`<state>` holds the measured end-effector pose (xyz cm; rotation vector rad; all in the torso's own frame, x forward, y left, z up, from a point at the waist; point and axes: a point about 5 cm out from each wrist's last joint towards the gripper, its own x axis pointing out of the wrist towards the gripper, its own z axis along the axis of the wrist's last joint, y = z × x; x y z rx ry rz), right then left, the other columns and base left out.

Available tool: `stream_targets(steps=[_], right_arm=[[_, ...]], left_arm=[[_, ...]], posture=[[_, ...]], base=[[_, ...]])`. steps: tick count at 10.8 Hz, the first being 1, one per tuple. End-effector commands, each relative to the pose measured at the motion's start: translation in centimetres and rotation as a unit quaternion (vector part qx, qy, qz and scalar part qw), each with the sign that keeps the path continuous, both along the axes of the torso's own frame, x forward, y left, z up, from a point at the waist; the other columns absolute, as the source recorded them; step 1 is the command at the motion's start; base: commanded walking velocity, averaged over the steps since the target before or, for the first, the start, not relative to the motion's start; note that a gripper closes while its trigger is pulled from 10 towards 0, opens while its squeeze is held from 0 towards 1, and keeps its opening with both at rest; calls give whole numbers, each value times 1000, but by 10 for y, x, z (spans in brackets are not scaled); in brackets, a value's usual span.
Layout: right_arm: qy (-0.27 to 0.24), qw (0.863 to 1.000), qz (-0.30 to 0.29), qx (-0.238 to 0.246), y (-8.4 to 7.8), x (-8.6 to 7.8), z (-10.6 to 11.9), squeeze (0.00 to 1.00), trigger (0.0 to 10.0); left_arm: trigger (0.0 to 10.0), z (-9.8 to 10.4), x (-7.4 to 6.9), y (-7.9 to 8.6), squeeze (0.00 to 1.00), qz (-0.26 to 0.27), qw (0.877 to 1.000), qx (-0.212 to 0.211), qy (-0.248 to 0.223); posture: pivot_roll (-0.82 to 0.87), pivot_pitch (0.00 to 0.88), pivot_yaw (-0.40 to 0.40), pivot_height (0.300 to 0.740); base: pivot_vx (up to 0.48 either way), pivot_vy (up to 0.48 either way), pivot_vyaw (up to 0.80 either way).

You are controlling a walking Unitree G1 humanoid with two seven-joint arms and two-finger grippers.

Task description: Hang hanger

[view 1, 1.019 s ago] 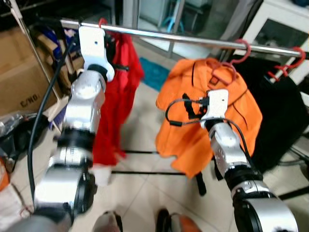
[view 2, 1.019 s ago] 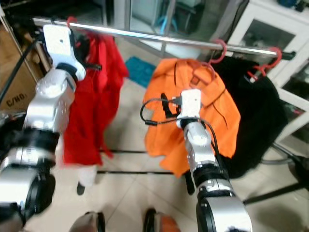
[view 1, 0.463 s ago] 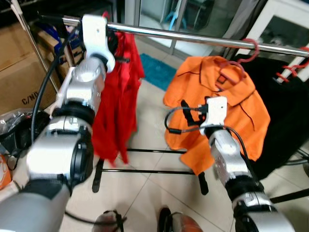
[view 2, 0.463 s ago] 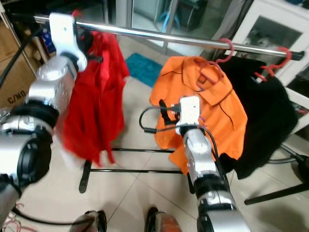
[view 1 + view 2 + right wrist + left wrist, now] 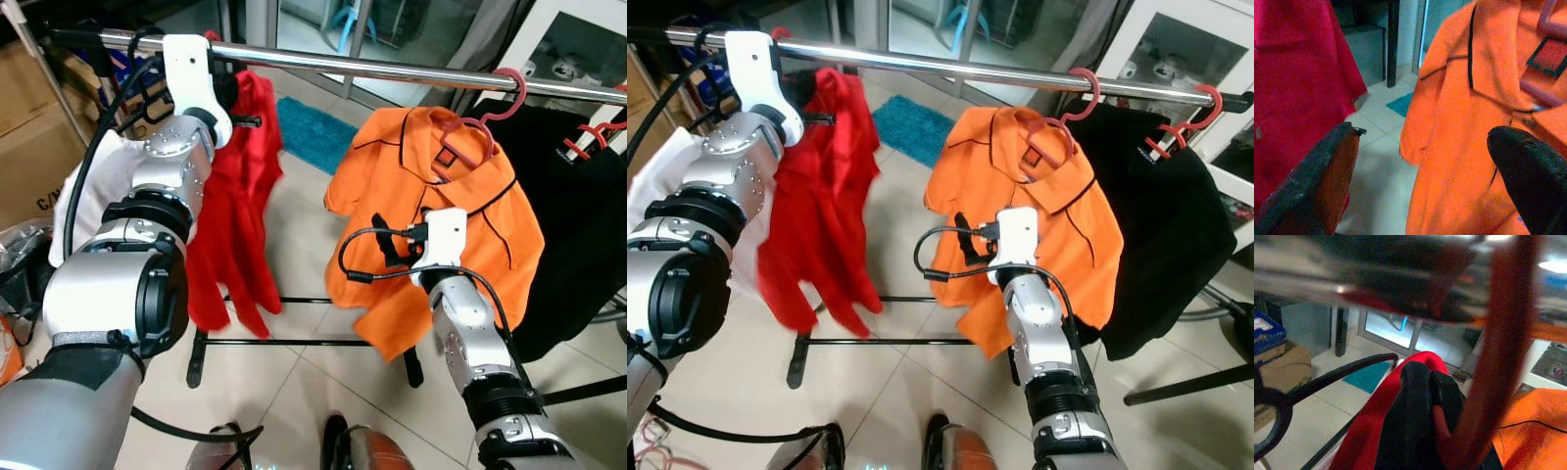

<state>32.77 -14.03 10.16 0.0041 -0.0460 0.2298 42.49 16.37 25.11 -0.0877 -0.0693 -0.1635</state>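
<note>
A: What is seen at the left of the rack?

B: The left end effector is raised to the metal rail, and its fingers are closed on the red hanger, whose hook is seen at the rail. A red garment is carried on that hanger below the rail.

A: And further right?

B: An orange shirt is hung on a pink hanger, with a black garment beside it on another red hanger. The right end effector is held in front of the orange shirt, its fingers spread wide with nothing between them.
</note>
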Motion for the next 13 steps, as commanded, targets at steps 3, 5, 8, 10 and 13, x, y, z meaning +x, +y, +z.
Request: stream_targets(steps=[3, 5, 8, 10, 13], right_arm=[[15, 1000, -11, 2, -3, -7, -5, 0, 10000], [16, 1000, -12, 2, -2, -7, -5, 0, 10000], [16, 1000, -12, 2, -2, -7, -5, 0, 10000], [16, 1000, -12, 2, -2, -7, -5, 0, 10000], [16, 1000, -12, 2, -2, -7, -5, 0, 10000]], left_arm=[[10000, -11, 0, -6, 1000, -3, 1000, 15, 25], [10000, -6, 0, -6, 1000, 0, 1000, 25, 14], [10000, -6, 0, -6, 1000, 0, 1000, 25, 14], [10000, -6, 0, -6, 1000, 0, 1000, 25, 14], [10000, -6, 0, -6, 1000, 0, 1000, 25, 14]], posture=[[-174, 189, -78, 740], [-174, 189, -78, 740], [-174, 189, -78, 740], [-174, 189, -78, 740], [-174, 189, -78, 740]], base=[[0, 0, 0], [0, 0, 0], [0, 0, 0], [0, 0, 0], [0, 0, 0]])
